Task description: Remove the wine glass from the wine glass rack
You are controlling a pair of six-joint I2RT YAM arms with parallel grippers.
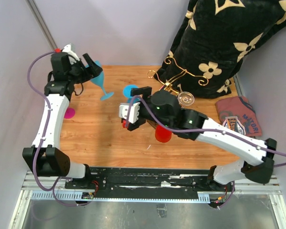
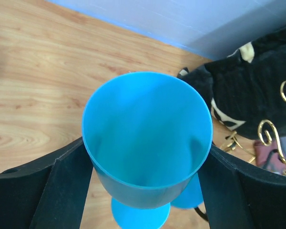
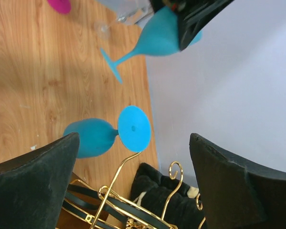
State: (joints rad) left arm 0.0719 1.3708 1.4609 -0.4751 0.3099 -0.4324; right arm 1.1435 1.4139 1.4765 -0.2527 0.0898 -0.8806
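- Blue wine glass [image 2: 148, 129] sat clamped by its bowl in the left gripper [image 2: 148, 162], tilted, well apart from the wine glass rack [image 1: 181, 71].
- The right gripper [image 3: 136, 176] gaped wide, empty.
- Letting go while tilted would likely topple the glass on the wooden table [image 1: 109, 138].

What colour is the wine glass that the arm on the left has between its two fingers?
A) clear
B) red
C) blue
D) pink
C: the left gripper has a finger pressed against each side of the bowl of the blue wine glass.
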